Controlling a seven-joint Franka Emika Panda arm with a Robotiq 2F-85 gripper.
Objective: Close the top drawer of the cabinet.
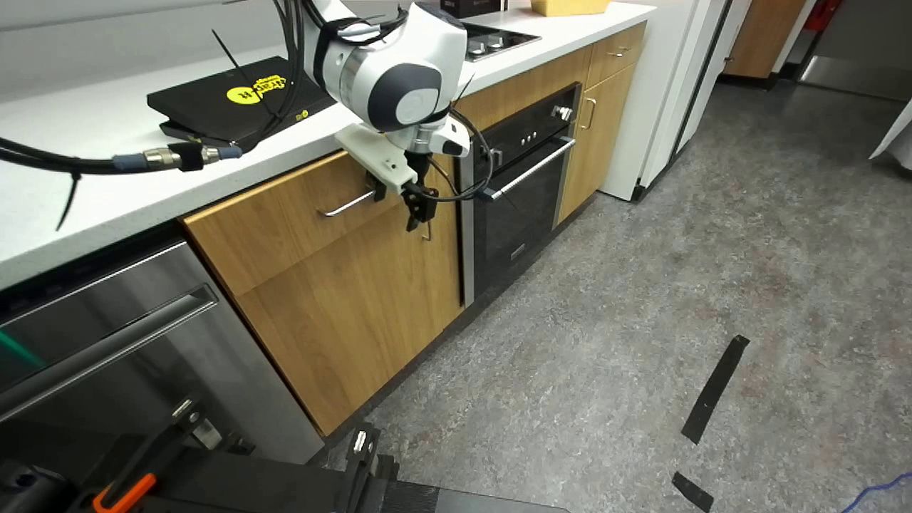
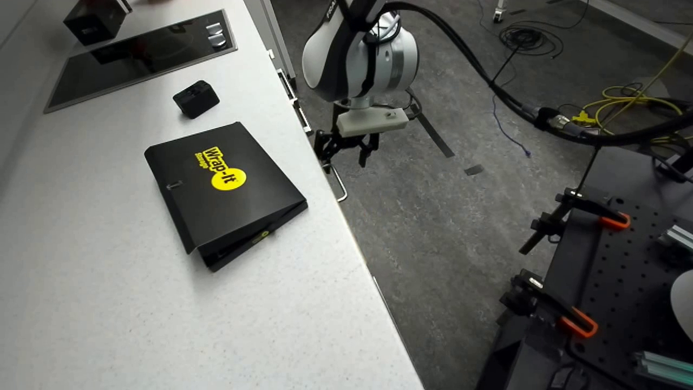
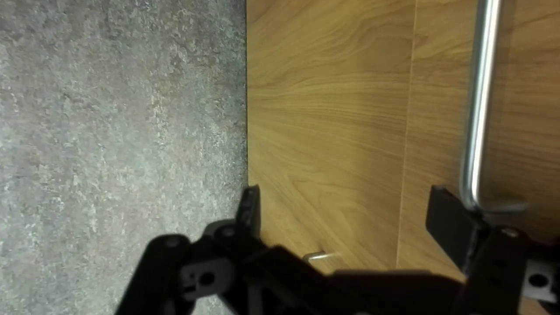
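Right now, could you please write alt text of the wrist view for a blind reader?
An open black claw at the bottom, one finger near the end of the silver bar handle on the wooden top drawer; contact is unclear. Left of the drawer: a wooden cabinet door, then grey floor.

Both exterior views down onto cabinet (image 1: 342, 299)

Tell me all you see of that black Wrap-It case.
The black case is flat, perhaps card or plastic, and lies on the white countertop. Its lid bears a yellow Wrap-It Storage logo; its side, a small yellow mark. The lid gapes along one edge. Nothing else visibly touches it.
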